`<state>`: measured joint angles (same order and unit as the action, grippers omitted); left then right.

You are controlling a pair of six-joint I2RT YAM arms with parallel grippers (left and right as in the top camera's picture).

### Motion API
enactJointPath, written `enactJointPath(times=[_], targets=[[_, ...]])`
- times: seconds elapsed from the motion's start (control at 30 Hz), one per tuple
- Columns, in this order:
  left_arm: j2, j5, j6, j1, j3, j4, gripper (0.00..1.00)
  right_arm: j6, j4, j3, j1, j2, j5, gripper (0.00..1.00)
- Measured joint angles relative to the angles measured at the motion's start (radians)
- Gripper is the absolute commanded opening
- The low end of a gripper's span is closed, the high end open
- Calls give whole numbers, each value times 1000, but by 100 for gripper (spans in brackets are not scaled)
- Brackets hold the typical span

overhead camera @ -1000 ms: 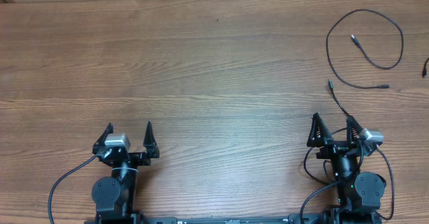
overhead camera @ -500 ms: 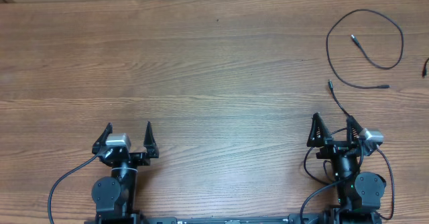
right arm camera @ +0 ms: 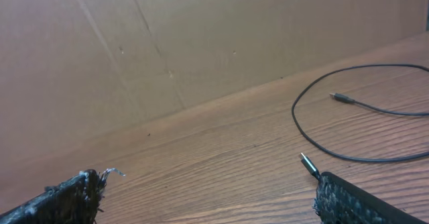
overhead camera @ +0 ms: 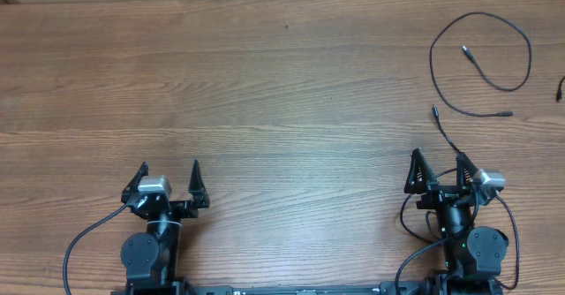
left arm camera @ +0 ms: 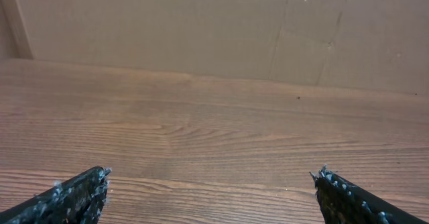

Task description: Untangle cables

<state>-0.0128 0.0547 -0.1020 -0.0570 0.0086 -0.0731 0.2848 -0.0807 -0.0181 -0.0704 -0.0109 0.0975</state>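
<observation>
At the wooden table's near edge, the left gripper and right gripper both stand spread wide, holding nothing. Thin black cables lie far right: one open loop, and one strand reaching toward the right gripper.

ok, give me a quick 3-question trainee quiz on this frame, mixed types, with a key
1. True or false: the left gripper stands open and holds nothing.
2. The looped cable lies:
A) between the left gripper's fingers
B) at the far right of the table, apart from both grippers
C) draped over an arm
3. Short answer: which gripper has a thin plug end lying close by one of its fingertips?

Key: 1 true. 2 B. 3 the right gripper.
</observation>
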Motion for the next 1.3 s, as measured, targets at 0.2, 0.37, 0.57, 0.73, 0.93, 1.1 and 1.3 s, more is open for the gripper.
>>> enactJointPath(times=[0.2,0.37,0.57,0.73,0.93,1.1,1.3], targets=[[0,0,0,0,0,0,99,0,-1,0,0,0,0,100],[0,0,0,0,0,0,100,0,-1,0,0,0,0,100],[0,0,0,0,0,0,100,0,0,0,0,0,0,100],[0,0,0,0,0,0,100,0,-1,0,0,0,0,100],[0,0,0,0,0,0,100,0,0,0,0,0,0,100],[0,0,0,0,0,0,99,0,-1,0,0,0,0,100],[0,0,0,0,0,0,100,-12,-2,0,0,0,-16,100]])
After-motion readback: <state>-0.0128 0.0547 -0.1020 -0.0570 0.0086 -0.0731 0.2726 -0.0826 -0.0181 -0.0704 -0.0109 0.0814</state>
